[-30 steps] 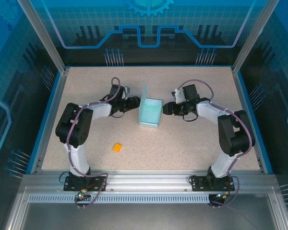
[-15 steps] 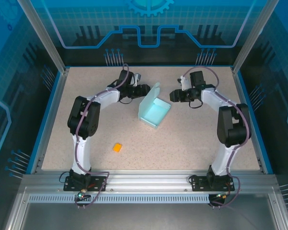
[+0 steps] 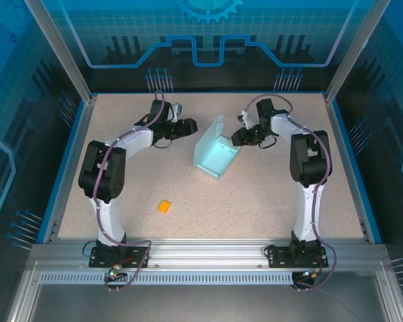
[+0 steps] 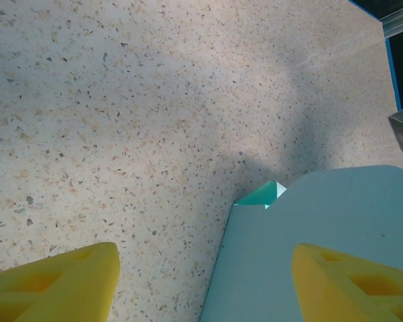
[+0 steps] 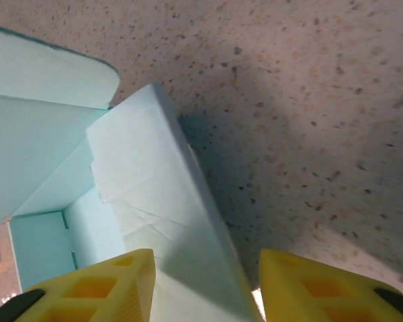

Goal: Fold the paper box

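Paper box (image 3: 215, 159), lid raised, on table (image 3: 269, 201). Left tool (image 4: 205, 265) apart beside it; right tool (image 5: 207, 268) apart, astride its wall.

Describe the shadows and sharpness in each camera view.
Top external: even light, sharp, only faint shadows beside the paper box. Left wrist: a broad soft shadow crosses the table, and the yellow fingers look slightly soft. Right wrist: the box throws a dark shadow to its right, and its creases are crisp.
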